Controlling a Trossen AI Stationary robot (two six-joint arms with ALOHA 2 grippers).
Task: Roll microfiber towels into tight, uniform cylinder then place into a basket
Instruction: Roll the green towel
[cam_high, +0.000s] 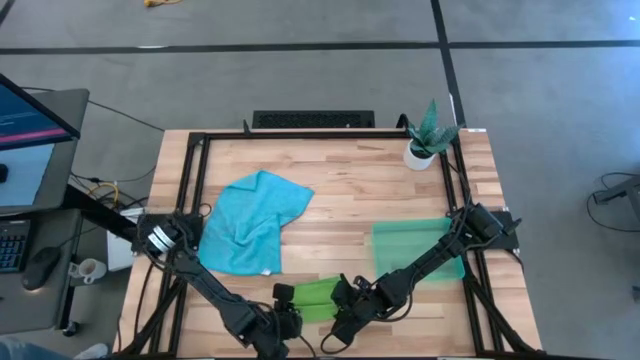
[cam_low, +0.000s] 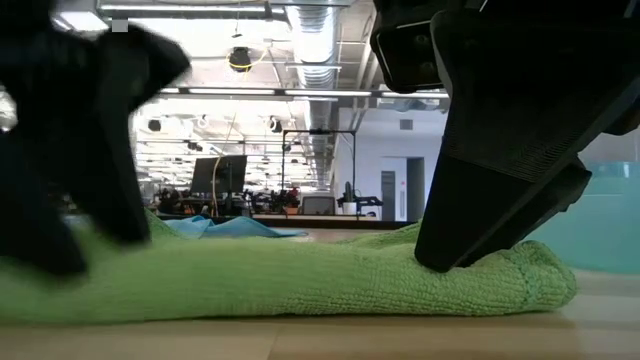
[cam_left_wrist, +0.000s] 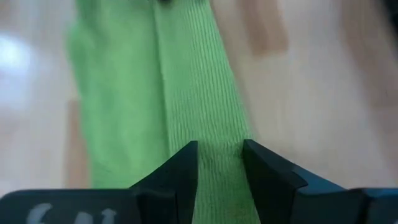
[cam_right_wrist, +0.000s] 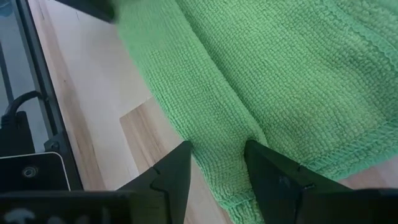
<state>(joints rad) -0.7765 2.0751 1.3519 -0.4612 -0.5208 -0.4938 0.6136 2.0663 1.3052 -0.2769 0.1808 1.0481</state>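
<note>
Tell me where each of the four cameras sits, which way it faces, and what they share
High: overhead, straight down on the table; both arms show.
Low: table-top level, across the green towel; dark arm parts hang in.
Left wrist: past the left gripper pinching a towel fold.
Right wrist: past the right gripper astride a fold.
All four share the green towel; high and low also show the blue towel.

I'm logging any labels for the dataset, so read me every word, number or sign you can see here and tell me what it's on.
None can be read.
Left pincer: pale marks on its body, too blurred to read.
Monitor beside the table: lit screen, any text too small to read.
Green towel, blue towel, basket: no lettering shows.
</note>
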